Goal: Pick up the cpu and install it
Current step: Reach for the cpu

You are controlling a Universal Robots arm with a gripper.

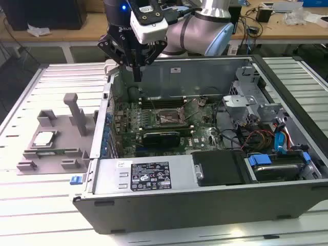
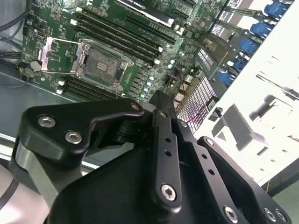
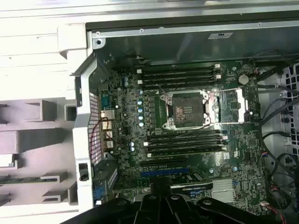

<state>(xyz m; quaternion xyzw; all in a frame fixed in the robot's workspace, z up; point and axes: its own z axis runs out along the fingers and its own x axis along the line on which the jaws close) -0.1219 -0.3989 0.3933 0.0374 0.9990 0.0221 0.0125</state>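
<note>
Pincer high above the open computer case, tips pointing straight down, well clear of the motherboard beneath. Hangs from the grey arm leaning in over the case's far wall. Fingers pressed together, as best the exterior view allows, with nothing pinched between them.

Cpu well apart from the pincer: much lower, outside the case, off toward the exterior view's left. Lies flat, silver top up, in a square seat of the grey fixture resting on the slatted white surface. Touches neither pincer nor case.

Socket down below the pincer, near the middle of the motherboard, plain in both wrist views. Dark contact bed exposed, metal load plate swung open to one side and lying flat against the board. Rows of memory slots on two opposite sides of the socket. Long black expansion card also beneath the pincer, just beside the nearer row of slots.

Farther from the pincer, along the case's near wall, a grey power supply with a printed label. Farther still, at the case's opposite end, a drive bay with blue tabs and a tangle of coloured cables.
</note>
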